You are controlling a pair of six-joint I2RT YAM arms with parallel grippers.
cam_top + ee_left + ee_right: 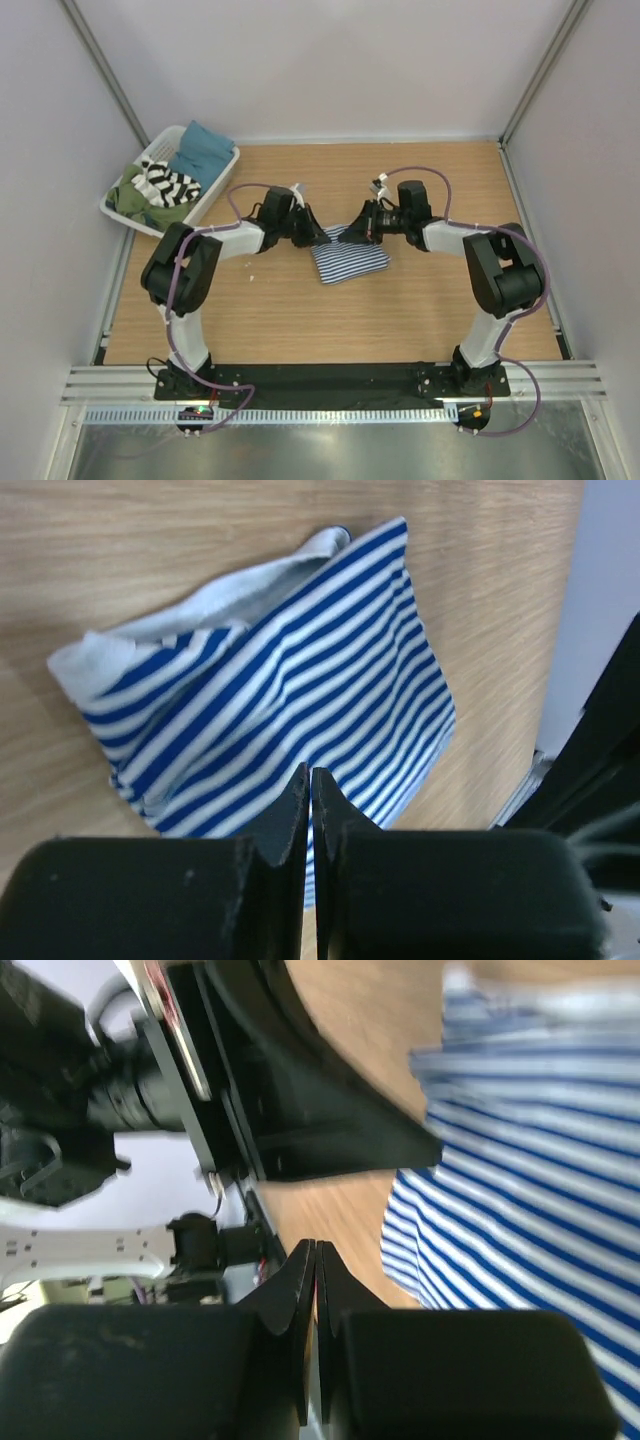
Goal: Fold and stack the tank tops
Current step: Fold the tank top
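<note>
A folded navy-and-white thin-striped tank top (349, 258) lies on the wooden table near the middle. It fills the left wrist view (280, 690) and the right of the right wrist view (540, 1190). My left gripper (318, 236) is shut and empty at its far left corner, just above the cloth (310, 772). My right gripper (352, 232) is shut and empty just beside the left one. The black-and-white broad-striped tank top (168, 183) lies in the basket.
A white slatted basket (223, 178) stands at the back left, holding green cloth (150, 207) and blue cloth (203, 148). Metal frame posts and white walls bound the table. The left arm's body shows close in the right wrist view (300, 1100).
</note>
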